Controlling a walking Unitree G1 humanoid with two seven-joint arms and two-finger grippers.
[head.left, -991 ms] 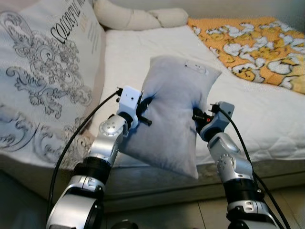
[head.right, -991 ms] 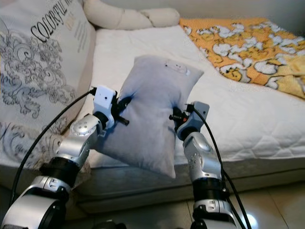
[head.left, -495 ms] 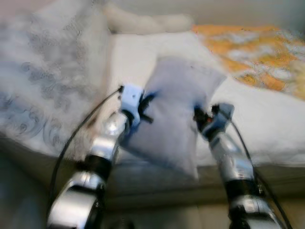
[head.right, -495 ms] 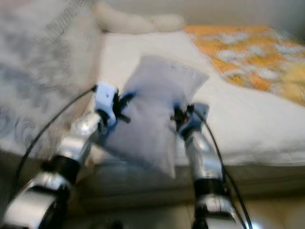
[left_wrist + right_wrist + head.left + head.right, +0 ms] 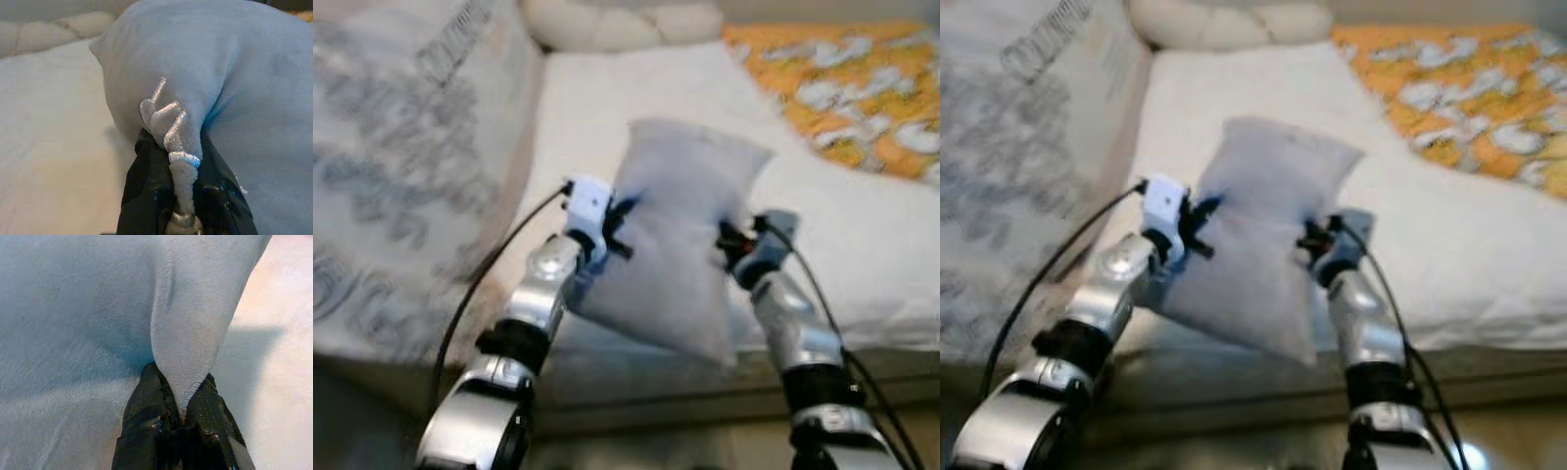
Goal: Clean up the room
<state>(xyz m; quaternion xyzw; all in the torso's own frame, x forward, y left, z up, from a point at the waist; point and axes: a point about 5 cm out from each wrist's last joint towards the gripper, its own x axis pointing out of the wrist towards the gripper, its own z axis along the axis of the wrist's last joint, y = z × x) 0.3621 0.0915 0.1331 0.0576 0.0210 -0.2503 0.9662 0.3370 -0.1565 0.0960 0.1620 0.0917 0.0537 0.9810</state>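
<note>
Grey pillow point(image 5: 680, 240): soft, plush, pale blue-grey fabric, plump and rectangular, held tilted in the air above the near edge of the bed point(image 5: 862, 255), its far corner higher than its sagging near corner.

Left gripper point(image 5: 172, 161): clamped on a bunched, ribbed fold of the pillow's left side seam.

Right gripper point(image 5: 180, 396): fingers pinched tight on a fold of the pillow's right edge.

Bed: white quilted mattress.

Orange patterned blanket point(image 5: 847, 93): far right of the bed.

Cream bolster point(image 5: 617, 22): at the far end.

Large printed cushion point(image 5: 401, 176): white with grey scrollwork, at left.
</note>
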